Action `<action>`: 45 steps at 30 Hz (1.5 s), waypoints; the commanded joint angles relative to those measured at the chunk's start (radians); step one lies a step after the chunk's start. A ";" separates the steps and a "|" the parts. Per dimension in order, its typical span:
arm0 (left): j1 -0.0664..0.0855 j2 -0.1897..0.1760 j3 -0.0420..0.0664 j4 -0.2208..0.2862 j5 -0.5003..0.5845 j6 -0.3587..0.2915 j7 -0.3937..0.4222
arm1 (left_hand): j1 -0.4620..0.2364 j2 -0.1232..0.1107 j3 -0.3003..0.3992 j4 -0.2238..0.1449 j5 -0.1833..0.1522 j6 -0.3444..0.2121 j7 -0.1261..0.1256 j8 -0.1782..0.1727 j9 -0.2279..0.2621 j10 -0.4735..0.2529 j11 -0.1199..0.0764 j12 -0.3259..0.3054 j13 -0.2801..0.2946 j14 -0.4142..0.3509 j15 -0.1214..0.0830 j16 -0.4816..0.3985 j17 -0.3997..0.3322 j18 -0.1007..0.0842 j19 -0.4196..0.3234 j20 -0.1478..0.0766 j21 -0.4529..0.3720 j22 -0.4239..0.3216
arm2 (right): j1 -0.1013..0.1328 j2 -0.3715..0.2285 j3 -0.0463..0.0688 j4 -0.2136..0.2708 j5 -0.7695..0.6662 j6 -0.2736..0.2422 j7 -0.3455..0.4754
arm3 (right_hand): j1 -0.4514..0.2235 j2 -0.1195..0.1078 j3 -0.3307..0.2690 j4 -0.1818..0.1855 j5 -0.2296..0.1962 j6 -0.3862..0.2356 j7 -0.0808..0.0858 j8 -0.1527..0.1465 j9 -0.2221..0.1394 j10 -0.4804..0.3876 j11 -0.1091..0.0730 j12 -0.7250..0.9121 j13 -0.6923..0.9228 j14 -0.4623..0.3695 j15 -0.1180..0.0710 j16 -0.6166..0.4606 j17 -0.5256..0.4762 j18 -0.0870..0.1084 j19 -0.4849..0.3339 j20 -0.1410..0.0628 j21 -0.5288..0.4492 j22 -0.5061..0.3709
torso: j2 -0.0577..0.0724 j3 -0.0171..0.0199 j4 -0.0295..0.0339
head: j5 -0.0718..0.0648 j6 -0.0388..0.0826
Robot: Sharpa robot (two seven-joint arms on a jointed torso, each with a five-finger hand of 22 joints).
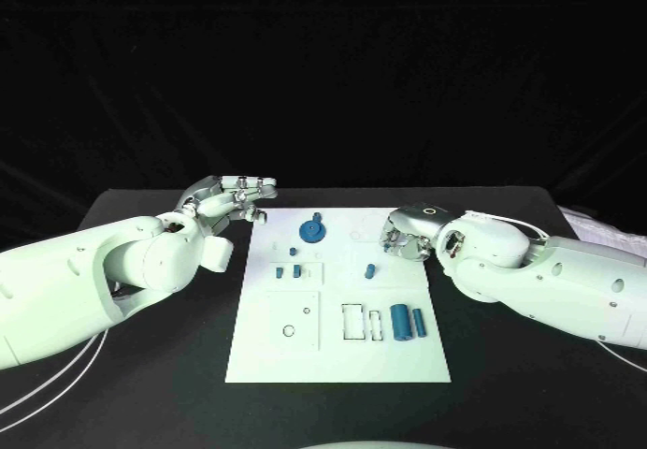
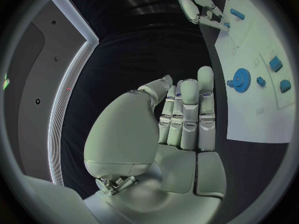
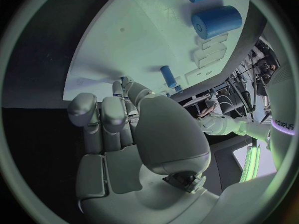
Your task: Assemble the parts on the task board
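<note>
The white task board lies in the middle of the black table. A blue gear sits near its far edge, also seen as the gear on the board. Small blue pegs and another peg stand mid-board. Two blue cylinders lie at the right side; the thick one is close by. My left hand hovers off the board's far left corner, fingers straight, holding nothing. My right hand is over the board's right edge, fingers curled in, a small blue peg held at their tips.
Rectangular recesses and a square panel mark the board's near half. Black table surrounds the board on all sides. My right forearm lies along the board's right side.
</note>
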 commanded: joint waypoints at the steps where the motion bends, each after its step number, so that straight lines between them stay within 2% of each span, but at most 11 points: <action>1: 0.000 0.002 0.001 0.000 0.001 0.010 0.001 | 0.000 0.006 0.002 -0.005 -0.004 -0.005 0.001 0.006 -0.002 -0.008 0.003 0.006 0.001 -0.006 0.001 -0.004 -0.001 0.020 -0.003 -0.002 -0.006 -0.002 | 0.001 -0.006 0.002 0.008 0.020 -0.032 -0.007 | -0.010 -0.001 0.009 0.000 -0.005 0.004 0.000 0.006 0.000 0.004 0.001 -0.006 -0.002 0.023 -0.004 0.004 0.000 -0.004 0.007 -0.003 0.007 0.001 | 0.001 -0.0005 -0.0006 | 0.001 0.001; 7: 0.000 0.003 0.001 -0.003 -0.005 0.004 0.006 | 0.000 0.007 0.002 -0.006 -0.004 -0.007 0.002 0.005 -0.002 -0.009 0.004 0.006 0.001 -0.006 0.001 -0.004 -0.001 0.020 -0.002 -0.002 -0.007 -0.003 | 0.002 -0.018 0.004 0.024 0.024 -0.045 -0.004 | -0.019 -0.007 0.018 0.002 -0.005 0.002 0.002 0.005 0.000 0.003 0.003 -0.007 -0.002 0.022 -0.003 0.004 -0.001 -0.004 0.008 -0.002 0.007 0.002 | 0.000 0.0006 -0.0013 | 0.007 0.003; 11: 0.000 0.003 0.001 -0.004 -0.007 0.003 0.008 | 0.000 0.007 0.002 -0.006 -0.004 -0.007 0.002 0.005 -0.002 -0.009 0.004 0.006 0.001 -0.006 0.001 -0.004 -0.001 0.020 -0.002 -0.002 -0.007 -0.003 | 0.003 -0.030 0.005 0.043 0.027 -0.053 -0.002 | -0.022 -0.010 0.021 0.003 -0.005 0.002 0.003 0.004 0.000 0.003 0.004 -0.007 -0.002 0.022 -0.002 0.005 0.000 -0.004 0.008 -0.001 0.008 0.003 | 0.000 0.0000 -0.0009 | 0.008 0.002; 17: 0.000 0.003 0.000 -0.005 -0.008 0.003 0.008 | 0.000 0.007 0.002 -0.006 -0.004 -0.007 0.002 0.005 -0.002 -0.009 0.004 0.006 0.001 -0.006 0.001 -0.004 -0.002 0.020 -0.002 -0.002 -0.007 -0.003 | 0.006 -0.057 0.012 0.106 0.041 -0.069 -0.002 | -0.025 -0.012 0.027 0.002 -0.005 0.004 0.003 0.005 0.000 0.005 0.004 -0.006 -0.001 0.022 -0.002 0.005 0.000 -0.004 0.009 -0.001 0.008 0.004 | 0.000 -0.0006 -0.0008 | 0.010 0.000; 23: 0.000 0.006 0.000 -0.006 -0.008 0.005 0.008 | 0.000 0.007 0.002 -0.006 -0.004 -0.007 0.002 0.005 -0.002 -0.010 0.004 0.006 0.001 -0.006 0.001 -0.004 -0.002 0.020 -0.002 -0.002 -0.007 -0.003 | 0.008 -0.057 0.016 0.188 0.054 -0.082 0.004 | -0.025 -0.014 0.034 0.001 -0.005 0.005 0.004 0.005 0.000 0.006 0.005 -0.006 -0.001 0.022 -0.002 0.008 0.003 -0.005 0.011 0.000 0.011 0.007 | 0.000 -0.0008 -0.0012 | 0.018 0.000; 29: 0.000 0.012 0.000 -0.005 -0.008 0.009 0.006 | 0.001 0.008 0.002 -0.007 -0.004 -0.008 0.002 0.005 -0.002 -0.010 0.004 0.006 0.001 -0.007 0.002 -0.006 -0.004 0.020 -0.002 -0.002 -0.008 -0.004 | 0.006 -0.023 0.017 0.231 0.057 -0.088 0.016 | -0.025 -0.016 0.048 -0.003 -0.004 0.005 0.007 0.004 0.000 0.007 0.007 -0.006 -0.001 0.022 -0.001 0.010 0.005 -0.005 0.012 0.001 0.012 0.009 | 0.000 -0.0022 0.0012 | 0.036 -0.001; 34: 0.000 0.015 0.000 -0.007 -0.008 0.009 0.007 | 0.001 0.008 0.002 -0.007 -0.004 -0.008 0.002 0.005 -0.002 -0.010 0.004 0.006 0.001 -0.007 0.002 -0.006 -0.004 0.020 -0.002 -0.002 -0.008 -0.004 | -0.002 0.012 0.016 0.242 0.057 -0.082 0.026 | -0.025 -0.017 0.055 -0.004 -0.004 0.005 0.009 0.004 0.001 0.007 0.008 -0.007 -0.001 0.022 0.000 0.012 0.006 -0.005 0.013 0.001 0.013 0.010 | 0.001 -0.0040 0.0015 | 0.061 -0.007; 41: -0.001 0.020 -0.001 -0.003 -0.005 -0.006 0.023 | 0.001 0.008 0.002 -0.008 -0.004 -0.009 0.002 0.005 -0.002 -0.011 0.004 0.007 0.001 -0.006 0.002 -0.005 -0.002 0.020 -0.001 -0.002 -0.009 -0.005 | -0.038 0.082 0.012 0.215 0.029 -0.057 0.036 | -0.026 -0.018 0.063 -0.006 -0.004 0.004 0.010 0.003 0.001 0.006 0.009 -0.007 -0.002 0.022 0.001 0.013 0.007 -0.005 0.013 0.002 0.013 0.010 | 0.003 -0.0036 -0.0021 | 0.095 -0.021; 43: -0.002 0.021 -0.001 -0.002 -0.004 -0.010 0.029 | 0.001 0.008 0.002 -0.008 -0.004 -0.009 0.003 0.005 -0.002 -0.010 0.004 0.007 0.001 -0.006 0.002 -0.004 -0.002 0.020 -0.001 -0.002 -0.009 -0.005 | -0.048 0.098 0.010 0.204 0.022 -0.051 0.038 | -0.027 -0.020 0.067 -0.007 -0.004 0.004 0.011 0.002 0.001 0.005 0.010 -0.007 -0.002 0.022 0.001 0.014 0.007 -0.005 0.013 0.003 0.013 0.010 | 0.003 -0.0029 0.0007 | 0.100 -0.026; 45: -0.003 0.022 -0.001 0.000 -0.004 -0.012 0.032 | 0.000 0.008 0.001 -0.008 -0.005 -0.009 0.003 0.006 -0.002 -0.010 0.005 0.008 0.001 -0.006 0.002 -0.005 -0.003 0.019 -0.001 -0.002 -0.010 -0.005 | -0.057 0.111 0.008 0.194 0.018 -0.046 0.040 | -0.027 -0.021 0.068 -0.008 -0.004 0.003 0.011 0.002 0.001 0.005 0.010 -0.007 -0.002 0.021 0.001 0.013 0.007 -0.005 0.013 0.003 0.013 0.010 | 0.003 -0.0042 0.0015 | 0.104 -0.029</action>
